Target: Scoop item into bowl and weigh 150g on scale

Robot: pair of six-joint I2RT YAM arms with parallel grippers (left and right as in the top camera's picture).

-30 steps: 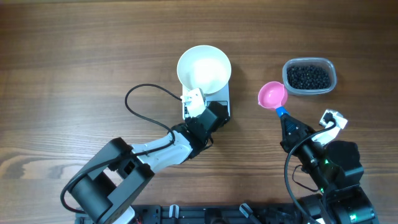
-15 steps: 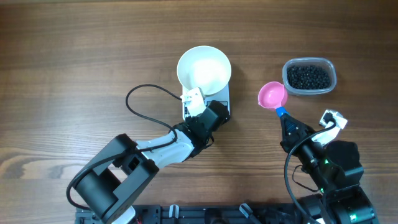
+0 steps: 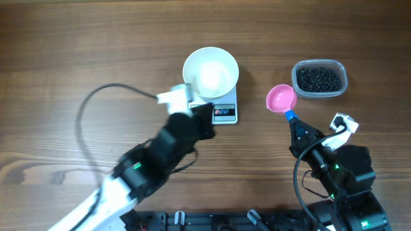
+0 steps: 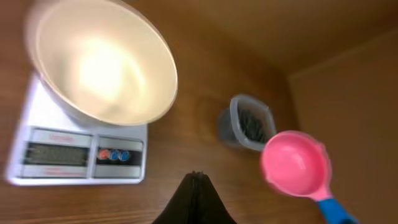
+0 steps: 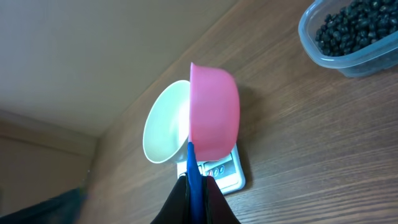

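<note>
The white bowl [image 3: 210, 72] stands empty on the white scale [image 3: 225, 113], whose display and buttons show at its near edge. The black beads [image 3: 318, 78] fill a clear tub [image 3: 342, 79] to the right. My right gripper [image 3: 295, 127] is shut on the blue handle of a pink scoop [image 3: 281, 98], which is empty and hangs between scale and tub. The right wrist view shows the scoop [image 5: 214, 112] tipped on edge above the fingertips [image 5: 211, 186]. My left gripper [image 3: 207, 114] is shut and empty, its tip just in front of the scale [image 4: 81, 152].
A black cable [image 3: 109, 90] arcs over the table to the left of the bowl. The left arm's body [image 3: 148, 167] stretches toward the front left. The right arm's base [image 3: 283, 220] sits at the front right.
The left arm has lifted up from the scale's front, uncovering the buttons. Its cable has swept leftward. The right arm and scoop have not moved.
</note>
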